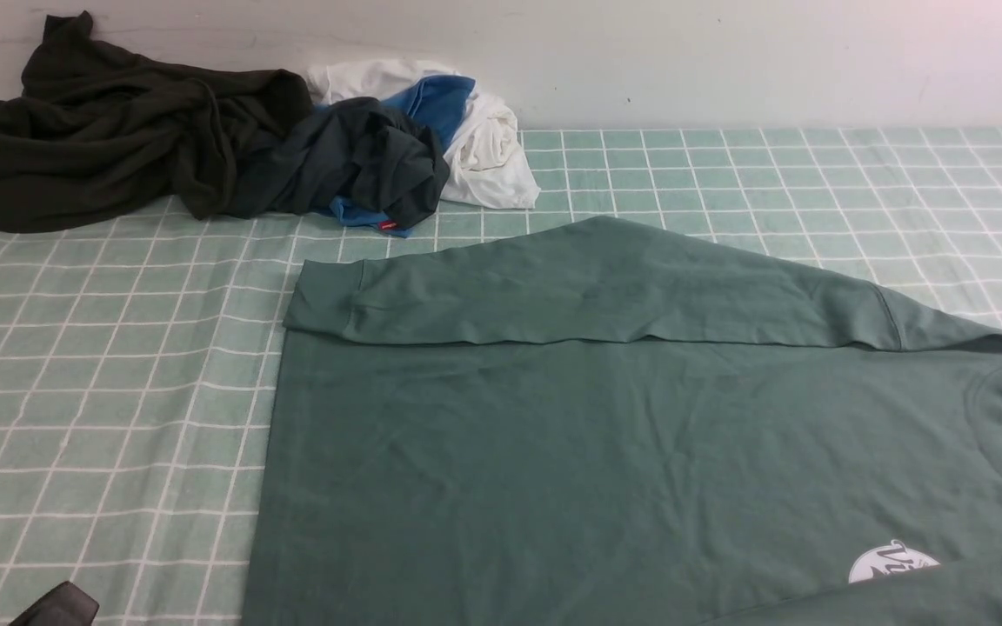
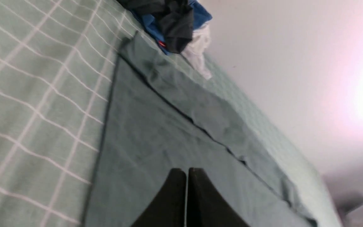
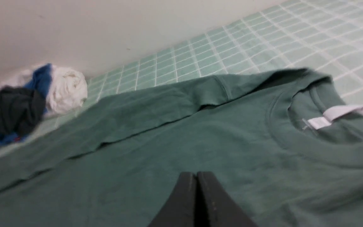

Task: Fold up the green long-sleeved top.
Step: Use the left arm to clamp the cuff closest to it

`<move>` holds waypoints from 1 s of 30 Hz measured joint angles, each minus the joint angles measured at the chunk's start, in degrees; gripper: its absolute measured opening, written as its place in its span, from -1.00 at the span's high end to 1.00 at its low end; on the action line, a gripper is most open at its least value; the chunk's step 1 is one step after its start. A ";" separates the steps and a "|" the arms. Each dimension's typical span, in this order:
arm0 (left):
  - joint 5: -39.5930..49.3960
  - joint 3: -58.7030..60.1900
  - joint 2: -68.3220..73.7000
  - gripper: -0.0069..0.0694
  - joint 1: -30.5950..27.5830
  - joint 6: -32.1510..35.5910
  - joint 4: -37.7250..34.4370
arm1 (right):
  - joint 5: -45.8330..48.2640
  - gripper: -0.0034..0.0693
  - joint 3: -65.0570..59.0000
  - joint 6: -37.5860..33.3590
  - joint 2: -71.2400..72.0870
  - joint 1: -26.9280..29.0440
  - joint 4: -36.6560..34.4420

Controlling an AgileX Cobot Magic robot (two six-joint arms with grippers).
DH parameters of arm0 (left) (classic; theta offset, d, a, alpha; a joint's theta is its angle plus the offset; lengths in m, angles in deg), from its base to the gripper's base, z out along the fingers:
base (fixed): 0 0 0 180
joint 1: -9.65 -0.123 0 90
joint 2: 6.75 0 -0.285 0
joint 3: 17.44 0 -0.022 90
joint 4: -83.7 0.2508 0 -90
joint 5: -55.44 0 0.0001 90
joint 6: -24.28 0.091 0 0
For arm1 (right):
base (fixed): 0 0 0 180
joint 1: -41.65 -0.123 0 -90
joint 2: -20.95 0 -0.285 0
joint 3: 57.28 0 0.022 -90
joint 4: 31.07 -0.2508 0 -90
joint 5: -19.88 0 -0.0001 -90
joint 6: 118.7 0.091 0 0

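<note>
The green long-sleeved top lies flat on the checked cloth, neck toward the right and hem toward the left. Its far sleeve is folded in along the body's far edge, cuff at the left. The white round logo shows near the lower right. In the left wrist view my left gripper hangs shut and empty above the top. My right gripper is shut too, holding nothing, over the chest of the top near the collar with its white label. A dark piece of the left arm shows at the bottom left.
At the back left lies a heap of clothes: a very dark olive garment, a charcoal one with a red tag, blue cloth and a white one. A white wall closes the back. The mint checked cloth covers the surface.
</note>
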 joint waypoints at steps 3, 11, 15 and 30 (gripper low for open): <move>-1.54 0.00 0.00 0.83 0.00 0.73 -2.12 | 0.32 0.94 -0.06 2.88 0.00 0.00 -12.80; -5.45 0.00 0.00 0.83 0.00 2.61 -3.67 | -1.09 0.94 0.04 -0.67 0.00 0.00 -24.88; -4.36 -0.67 0.00 0.83 0.00 8.52 -3.74 | -2.01 0.94 0.04 -3.69 0.00 0.00 -24.83; 34.81 -40.33 43.06 0.83 1.16 27.10 32.55 | 12.43 0.94 30.09 -33.57 -30.42 -0.47 -4.09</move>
